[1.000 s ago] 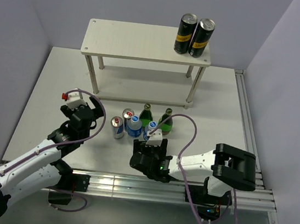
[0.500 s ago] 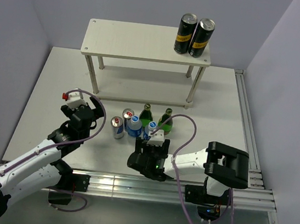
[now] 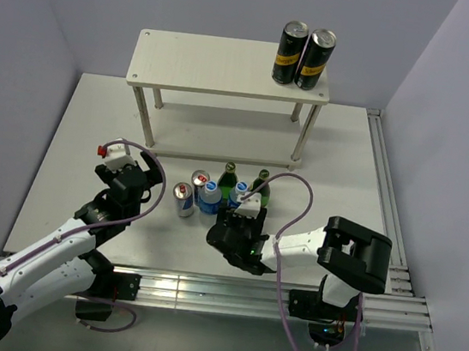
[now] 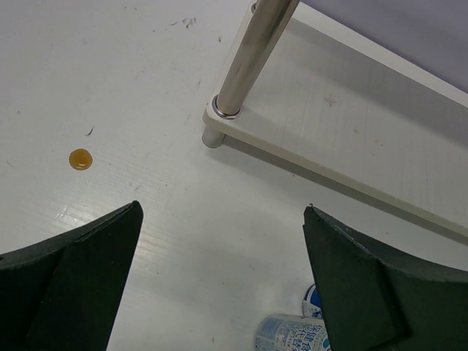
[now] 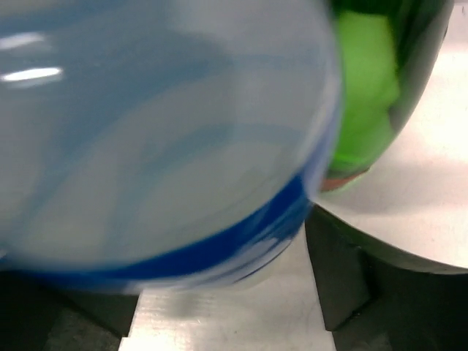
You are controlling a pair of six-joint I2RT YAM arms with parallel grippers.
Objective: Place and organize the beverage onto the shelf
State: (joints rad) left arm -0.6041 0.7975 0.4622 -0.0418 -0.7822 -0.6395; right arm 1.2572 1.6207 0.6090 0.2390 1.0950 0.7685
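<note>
The shelf stands at the back with two black cans on the right end of its top board. On the table in front stand two silver-red cans, two blue-white bottles and two green bottles. My right gripper is open, its fingers on either side of the nearer blue-white bottle. In the right wrist view that bottle fills the space between the jaws of the gripper, with a green bottle behind it. My left gripper is open and empty, left of the cans.
In the left wrist view the open gripper looks at the shelf's front left leg and lower board. Two cans show at the bottom edge. A small orange spot lies on the table. A rail runs along the near edge.
My right gripper has moved forward and a little right, closing in round the nearer blue-white bottle. The left arm has not moved.
</note>
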